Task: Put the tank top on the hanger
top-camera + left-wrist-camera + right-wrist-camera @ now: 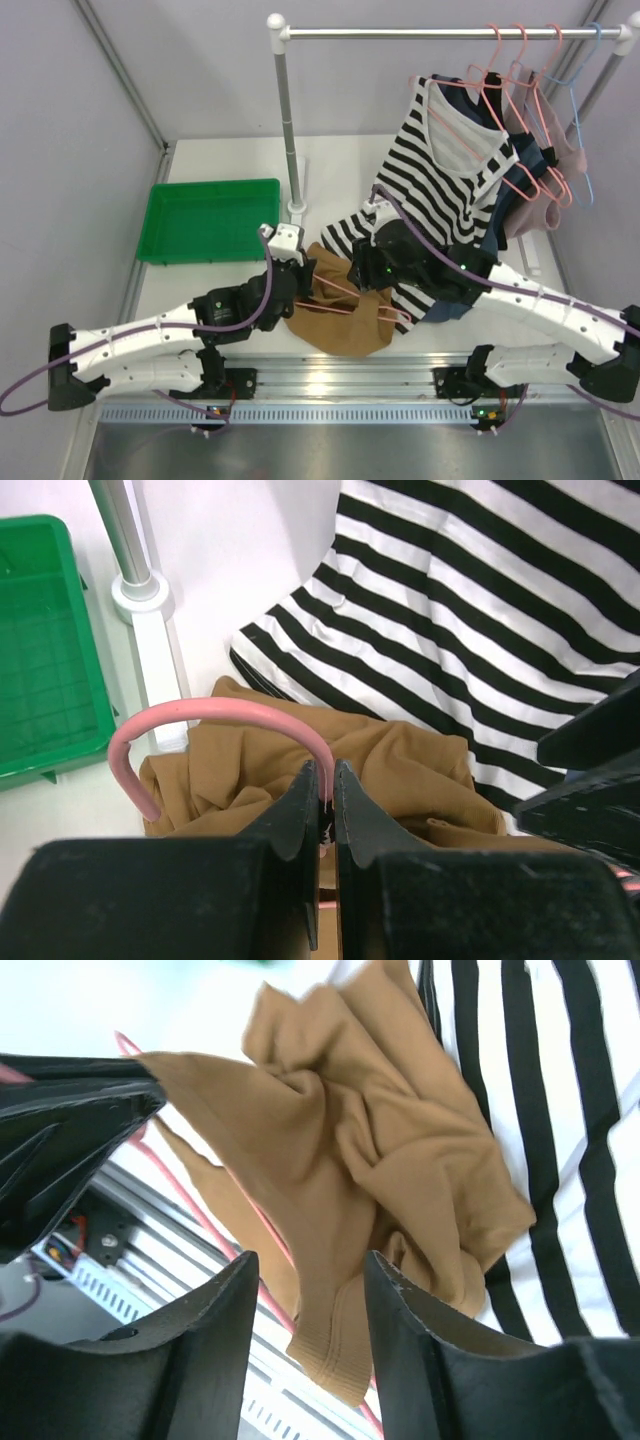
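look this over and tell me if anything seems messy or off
The tank top hangs crumpled above the near edge of the table, with the hanger tangled in it. The left gripper is shut on the hanger beside its hook. The striped top, hung on the rack, trails its hem onto the table.

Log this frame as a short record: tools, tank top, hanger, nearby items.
left tool: shut on the pink hanger at its hook end
right tool: open, tank top fabric beyond the gap
tank top: bunched, draped partly over the hanger
hanger: off the rail, held low
nearby: striped top hanging from the rail, green tray to the left
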`<state>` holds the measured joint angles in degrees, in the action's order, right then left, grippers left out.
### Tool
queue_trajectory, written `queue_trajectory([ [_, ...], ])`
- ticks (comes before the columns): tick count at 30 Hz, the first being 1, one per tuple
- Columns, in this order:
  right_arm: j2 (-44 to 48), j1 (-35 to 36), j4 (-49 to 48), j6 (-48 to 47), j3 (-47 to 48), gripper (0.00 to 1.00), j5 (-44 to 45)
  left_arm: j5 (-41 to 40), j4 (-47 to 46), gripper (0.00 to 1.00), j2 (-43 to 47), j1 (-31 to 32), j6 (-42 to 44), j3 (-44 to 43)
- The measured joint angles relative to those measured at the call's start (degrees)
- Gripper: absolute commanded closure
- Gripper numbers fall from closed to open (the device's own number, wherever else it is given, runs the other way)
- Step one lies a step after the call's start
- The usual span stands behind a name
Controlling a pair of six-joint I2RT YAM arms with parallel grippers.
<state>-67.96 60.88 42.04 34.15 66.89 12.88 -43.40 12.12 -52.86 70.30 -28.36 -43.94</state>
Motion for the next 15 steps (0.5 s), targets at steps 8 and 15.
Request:
queue_trajectory([
  [8,13.49,-0.07,-4.72,-11.28,-0.02,0.44,-1.81,0.5,10.01,1.0,-0.7,0.13,2.75,-11.37],
  [15,15.76,-0.09,-6.23,-21.27,4.96,0.44,-5.77,2.67,18.91,1.0,-7.93,0.26,9.14,-32.57],
])
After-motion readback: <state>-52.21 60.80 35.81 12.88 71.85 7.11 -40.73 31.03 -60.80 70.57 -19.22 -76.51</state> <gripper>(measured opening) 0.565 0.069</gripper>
